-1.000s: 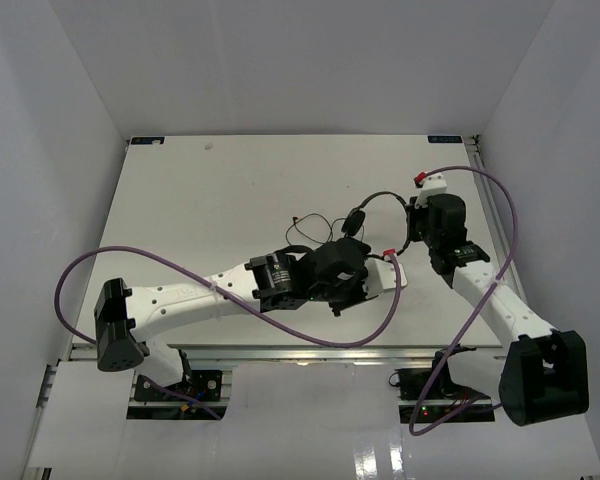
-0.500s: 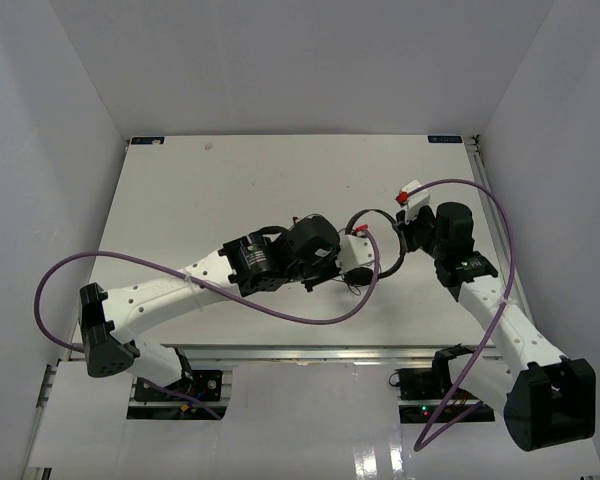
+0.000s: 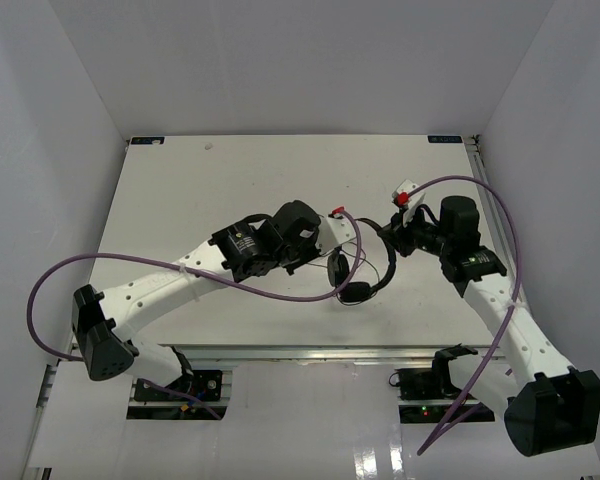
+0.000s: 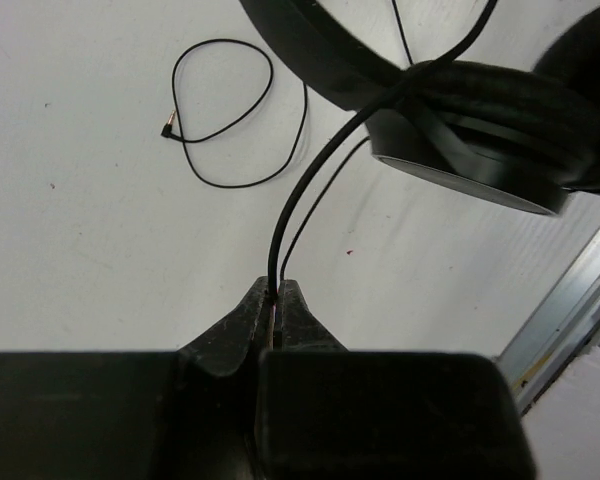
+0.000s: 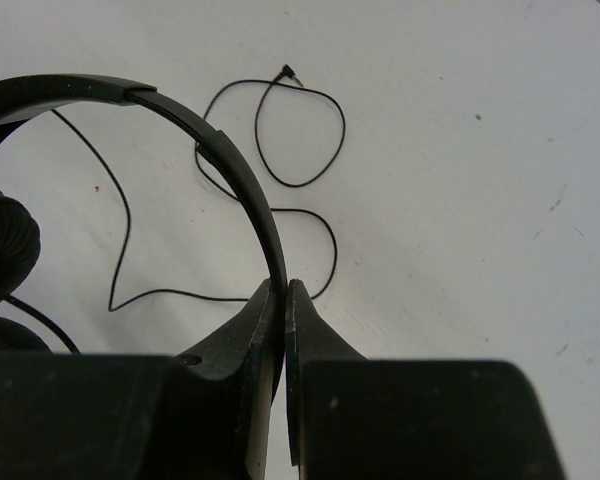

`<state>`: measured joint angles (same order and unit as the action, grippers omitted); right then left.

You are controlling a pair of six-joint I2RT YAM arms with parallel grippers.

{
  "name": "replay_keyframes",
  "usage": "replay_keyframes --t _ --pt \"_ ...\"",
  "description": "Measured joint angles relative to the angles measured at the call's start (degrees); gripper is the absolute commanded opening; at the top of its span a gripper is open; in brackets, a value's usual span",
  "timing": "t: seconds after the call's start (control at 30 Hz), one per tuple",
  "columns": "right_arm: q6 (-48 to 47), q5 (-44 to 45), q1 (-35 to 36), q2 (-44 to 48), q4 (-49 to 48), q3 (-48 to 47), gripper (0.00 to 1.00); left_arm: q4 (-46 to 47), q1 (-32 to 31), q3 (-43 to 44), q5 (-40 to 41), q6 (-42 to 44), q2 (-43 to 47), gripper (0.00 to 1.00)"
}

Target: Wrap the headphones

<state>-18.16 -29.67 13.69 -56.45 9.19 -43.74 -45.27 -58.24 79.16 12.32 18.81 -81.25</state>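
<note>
Black headphones [image 3: 358, 290] are seen from the top view between the two grippers, over the near-right part of the white table [image 3: 180, 190]. The left gripper [image 3: 337, 214] is placed at their left, the right gripper [image 3: 392, 228] at their right.

Left wrist view: the jaws are clamped on the thin cable [image 4: 315, 170], which runs up to an earcup [image 4: 470, 140].

Right wrist view: the jaws are clamped on the headband [image 5: 220, 140]. The loose cable end with its plug [image 5: 286, 71] is laid out on the table.

Bright, even diffuse light. Soft, faint shadows on table [image 3: 180, 190]. 2 wrist views: foreground black, underexposed; headphones [image 4: 480, 110] slightly soft.
</note>
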Motion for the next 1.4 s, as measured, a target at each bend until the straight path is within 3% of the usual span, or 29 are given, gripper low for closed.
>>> replay_keyframes --t 0.37,0.6,0.87,1.03,1.13,1.23,1.4 --pt "9.75 -10.89 0.00 0.09 4.62 -7.60 0.08 8.81 4.39 -10.08 -0.97 -0.86 5.41 0.00" --pt "20.17 -16.52 -0.02 -2.63 3.44 -13.12 0.08 19.71 4.69 -16.94 -5.49 -3.44 13.34 0.00" --pt "32.43 -21.37 -0.02 -6.51 -1.10 -14.41 0.08 34.87 4.90 -21.07 -9.98 -6.95 14.39 0.02" --pt "38.49 -22.90 -0.15 -7.50 -3.85 -14.58 0.08 44.96 4.91 -25.35 -12.29 -9.67 15.16 0.18" --pt "41.89 -23.49 -0.22 -7.95 -5.52 -14.74 0.08 51.60 4.94 -28.21 -12.99 -11.61 15.74 0.38" --pt "44.61 -23.65 -0.39 -8.42 -6.75 -15.92 0.08 58.68 4.94 -32.60 -13.52 -13.89 16.44 0.50" --pt "47.19 -23.63 -0.94 -8.50 -8.24 -17.65 0.08 67.00 4.94 -37.76 -14.97 -16.78 16.48 0.59"
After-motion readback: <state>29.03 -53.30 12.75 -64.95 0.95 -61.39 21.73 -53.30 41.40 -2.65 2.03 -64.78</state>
